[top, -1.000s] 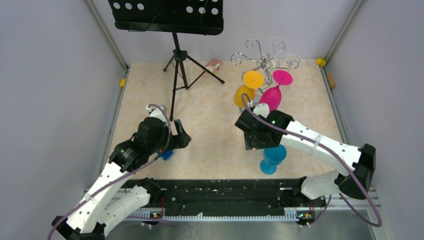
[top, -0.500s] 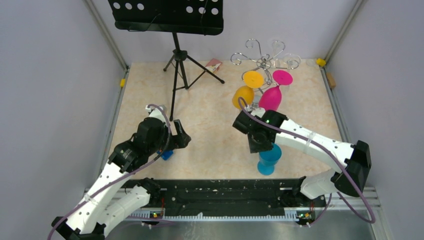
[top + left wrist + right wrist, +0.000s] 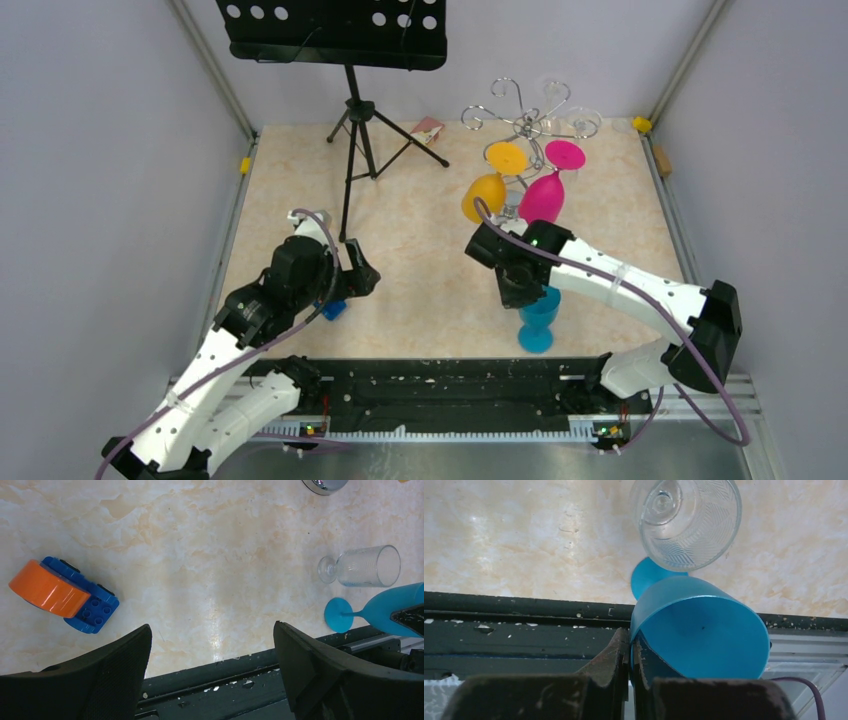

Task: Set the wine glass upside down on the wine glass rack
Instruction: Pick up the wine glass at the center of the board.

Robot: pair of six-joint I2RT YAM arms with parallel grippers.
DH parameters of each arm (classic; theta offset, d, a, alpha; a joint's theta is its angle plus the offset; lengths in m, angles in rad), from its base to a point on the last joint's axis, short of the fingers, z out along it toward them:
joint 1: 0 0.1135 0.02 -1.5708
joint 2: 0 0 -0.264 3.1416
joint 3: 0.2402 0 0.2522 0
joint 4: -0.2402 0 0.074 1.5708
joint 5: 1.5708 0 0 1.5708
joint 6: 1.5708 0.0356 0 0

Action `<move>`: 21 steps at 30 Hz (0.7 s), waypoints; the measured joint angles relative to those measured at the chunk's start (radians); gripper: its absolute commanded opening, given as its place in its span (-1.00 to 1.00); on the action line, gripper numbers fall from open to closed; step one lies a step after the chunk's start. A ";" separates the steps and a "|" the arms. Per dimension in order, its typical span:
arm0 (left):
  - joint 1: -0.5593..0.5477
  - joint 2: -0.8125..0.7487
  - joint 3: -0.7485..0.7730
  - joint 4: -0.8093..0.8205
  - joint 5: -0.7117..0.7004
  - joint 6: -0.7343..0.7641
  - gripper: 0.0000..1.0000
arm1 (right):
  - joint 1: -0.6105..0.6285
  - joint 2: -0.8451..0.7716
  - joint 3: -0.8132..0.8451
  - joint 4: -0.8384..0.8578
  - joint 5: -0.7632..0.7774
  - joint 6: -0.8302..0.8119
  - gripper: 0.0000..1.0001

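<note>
A blue wine glass [image 3: 538, 315] stands upright near the table's front edge, its foot [image 3: 337, 615] on the tabletop. My right gripper [image 3: 630, 641] is shut on its rim, one finger inside the bowl [image 3: 704, 625] and one outside. The chrome wine glass rack [image 3: 525, 120] stands at the back right, with an orange glass [image 3: 487, 192] and a pink glass [image 3: 545, 190] hanging upside down from it. My left gripper [image 3: 212, 635] is open and holds nothing, raised over the table's left side, well away from the blue glass [image 3: 395, 612].
A clear glass [image 3: 686, 520] stands upright just beyond the blue one. An orange tape roll on a blue toy car [image 3: 47, 587] sits by the left gripper. A black tripod music stand [image 3: 355, 120] stands at the back left. The black rail [image 3: 514, 625] runs along the near edge.
My right gripper came down onto the blue glass and shut on its rim. The left arm has stayed put.
</note>
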 measured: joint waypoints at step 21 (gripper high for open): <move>0.000 0.037 0.007 0.003 0.109 -0.004 0.83 | 0.000 -0.308 0.064 0.309 -0.148 -0.027 -1.00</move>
